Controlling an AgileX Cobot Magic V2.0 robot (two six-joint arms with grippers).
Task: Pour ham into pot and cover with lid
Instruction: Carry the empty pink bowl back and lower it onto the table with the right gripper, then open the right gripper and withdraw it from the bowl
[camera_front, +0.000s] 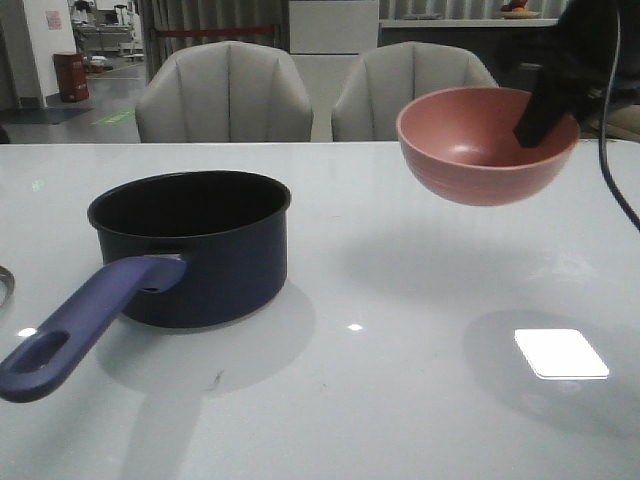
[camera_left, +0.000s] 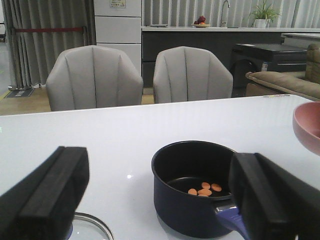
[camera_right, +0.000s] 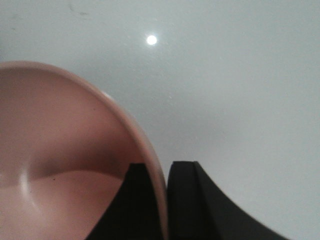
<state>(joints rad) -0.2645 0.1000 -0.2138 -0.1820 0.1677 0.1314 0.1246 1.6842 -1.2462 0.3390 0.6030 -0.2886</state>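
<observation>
The dark navy pot (camera_front: 190, 245) stands upright on the white table, left of centre, its purple-blue handle (camera_front: 80, 330) pointing to the front left. In the left wrist view several orange-pink ham bits (camera_left: 204, 189) lie on the bottom of the pot (camera_left: 192, 210). The glass lid (camera_left: 90, 229) lies flat on the table beside the pot; only its rim shows at the front view's left edge (camera_front: 5, 285). My right gripper (camera_front: 545, 115) is shut on the rim of the empty pink bowl (camera_front: 487, 145) and holds it in the air right of the pot. My left gripper (camera_left: 160, 167) is open and empty, in front of the pot.
Two grey chairs (camera_front: 225, 92) stand behind the table's far edge. The white table top (camera_front: 420, 300) has a bright light reflection at the front right. The pink bowl's rim also shows in the left wrist view (camera_left: 307, 127) and the right wrist view (camera_right: 60, 150).
</observation>
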